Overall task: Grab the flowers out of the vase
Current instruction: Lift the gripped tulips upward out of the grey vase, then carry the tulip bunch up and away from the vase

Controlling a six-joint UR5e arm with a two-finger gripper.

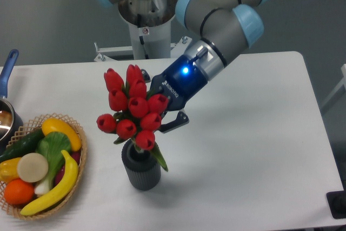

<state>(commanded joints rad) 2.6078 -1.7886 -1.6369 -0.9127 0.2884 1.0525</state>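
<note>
End effector, ten flowers, one vase

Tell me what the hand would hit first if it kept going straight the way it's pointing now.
The hand points down-left, already in the flowers. Beyond the bunch, the line runs toward bare table, probably behind the basket, though depth is unclear.

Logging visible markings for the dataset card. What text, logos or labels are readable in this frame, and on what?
White lettering on the blue body of the end effector: looks like "ROBOTIQ", small and tilted, so not certain.
Small red-and-white sticker on the robot base column: too small to read.
No text visible on the flowers, the vase, the basket or the table.
</note>
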